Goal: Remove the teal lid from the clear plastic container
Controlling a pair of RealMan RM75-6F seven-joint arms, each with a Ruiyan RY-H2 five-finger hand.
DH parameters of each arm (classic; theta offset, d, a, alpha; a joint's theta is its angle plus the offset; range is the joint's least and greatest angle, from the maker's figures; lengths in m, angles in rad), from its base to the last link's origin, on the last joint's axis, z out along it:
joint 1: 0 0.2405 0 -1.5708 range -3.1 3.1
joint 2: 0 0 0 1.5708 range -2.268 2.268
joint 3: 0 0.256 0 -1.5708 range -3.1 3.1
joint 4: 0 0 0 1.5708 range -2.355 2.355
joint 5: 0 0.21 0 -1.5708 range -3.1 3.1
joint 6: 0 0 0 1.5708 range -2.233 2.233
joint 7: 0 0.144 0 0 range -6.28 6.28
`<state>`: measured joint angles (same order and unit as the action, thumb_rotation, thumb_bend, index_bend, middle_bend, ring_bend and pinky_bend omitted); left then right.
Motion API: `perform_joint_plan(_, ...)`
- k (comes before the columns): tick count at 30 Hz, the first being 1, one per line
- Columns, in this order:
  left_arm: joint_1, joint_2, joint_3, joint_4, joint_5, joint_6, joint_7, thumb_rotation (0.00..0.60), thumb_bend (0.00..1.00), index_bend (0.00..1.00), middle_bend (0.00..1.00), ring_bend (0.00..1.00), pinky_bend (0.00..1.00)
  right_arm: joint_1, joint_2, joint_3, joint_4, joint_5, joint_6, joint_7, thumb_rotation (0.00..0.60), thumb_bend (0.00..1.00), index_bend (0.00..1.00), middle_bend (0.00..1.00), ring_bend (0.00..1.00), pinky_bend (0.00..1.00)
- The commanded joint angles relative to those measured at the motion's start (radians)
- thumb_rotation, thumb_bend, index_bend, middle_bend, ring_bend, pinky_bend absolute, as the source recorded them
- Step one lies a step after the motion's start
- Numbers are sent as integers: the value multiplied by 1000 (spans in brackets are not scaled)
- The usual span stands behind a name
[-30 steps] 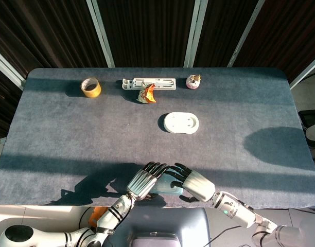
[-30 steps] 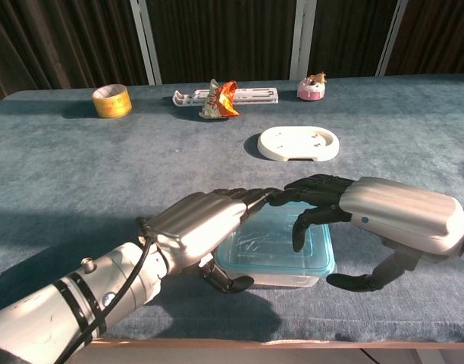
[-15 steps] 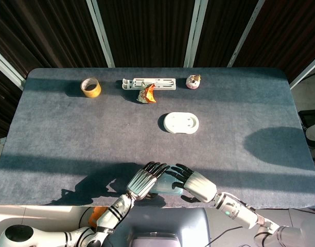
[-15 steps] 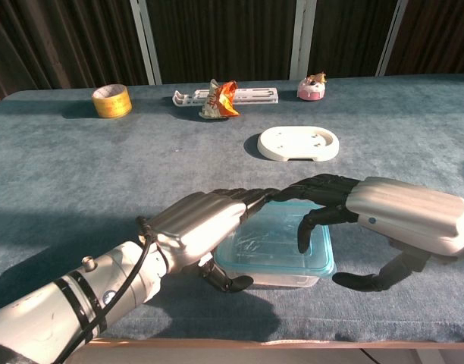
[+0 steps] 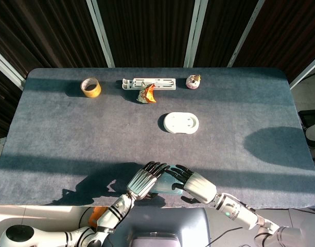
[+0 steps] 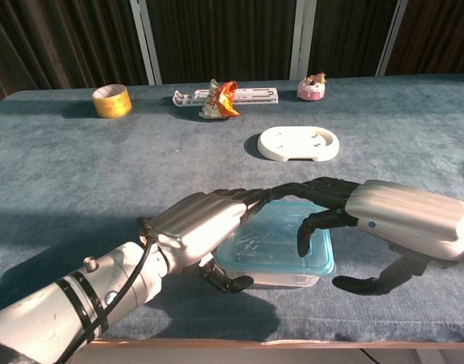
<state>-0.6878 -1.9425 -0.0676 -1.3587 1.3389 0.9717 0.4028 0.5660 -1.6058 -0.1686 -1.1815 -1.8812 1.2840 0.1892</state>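
From the head view, the clear plastic container sits at the six o'clock edge of the bench, close to me so both arms reach it. My left hand lies over its nine o'clock side, my right hand over its three o'clock side.

From the chest view, the teal lid is still seated on the container. My left hand rests on the lid with its thumb low against the wall, which I judge steadies the container. My right hand arches over the three o'clock rim, fingers curled down, thumb beneath, clasping nothing yet, I think.
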Motion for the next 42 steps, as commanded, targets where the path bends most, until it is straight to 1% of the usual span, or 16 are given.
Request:
perform_joint_plan(1, 0, -1, 1, 2, 0, -1, 0, 600, 241, 0, 140, 401, 462, 1, -4, 0, 3, 2, -4, -3, 600, 440, 525, 0, 0, 0)
perform_joint_plan(15, 2, -3, 5, 3, 15, 8, -8, 600, 241, 0, 139, 402, 463, 2, -37, 18, -1, 21, -7, -13, 600, 440, 552, 0, 0, 0)
perform_joint_plan(29, 5, -8, 15, 19, 32, 11, -18, 600, 241, 0, 137, 410, 462, 0, -14, 27, -13, 32, 10, -2, 600, 440, 558, 0, 0, 0)
perform_joint_plan(42, 9, -11, 22, 24, 53, 18, -32, 600, 243, 0, 121, 411, 463, 2, -14, 39, -16, 28, 32, 1, 600, 439, 568, 0, 0, 0)
